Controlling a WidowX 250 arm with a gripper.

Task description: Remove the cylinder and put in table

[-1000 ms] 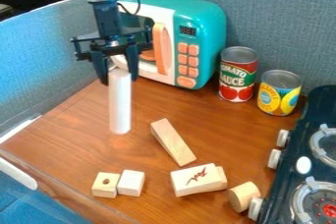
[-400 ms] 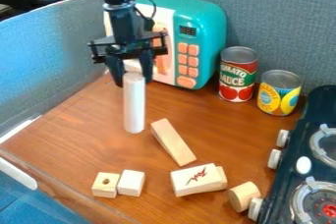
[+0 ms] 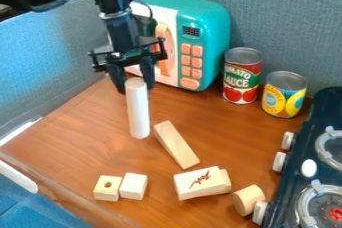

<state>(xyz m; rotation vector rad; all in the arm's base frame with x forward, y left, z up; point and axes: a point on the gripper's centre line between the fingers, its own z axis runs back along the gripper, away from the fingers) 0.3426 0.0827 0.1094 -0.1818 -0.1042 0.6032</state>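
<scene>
Black two-fingered pincer (image 3: 135, 89), clamped on slender white cylinder (image 3: 138, 112), shifted it slightly right and toward the front of brown wooden worktop (image 3: 80, 137); release likely remained.

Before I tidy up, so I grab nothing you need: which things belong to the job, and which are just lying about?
For the job:
white cylinder, at the gripper
wooden table

Lying about:
toy microwave
tomato can
yellow-and-blue can
wooden blocks
short wooden cylinder
toy stove

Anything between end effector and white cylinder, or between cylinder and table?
Nothing visible. End effector straddles the top of the white cylinder; the long wooden block lies beside its base on the table, not under it.
</scene>
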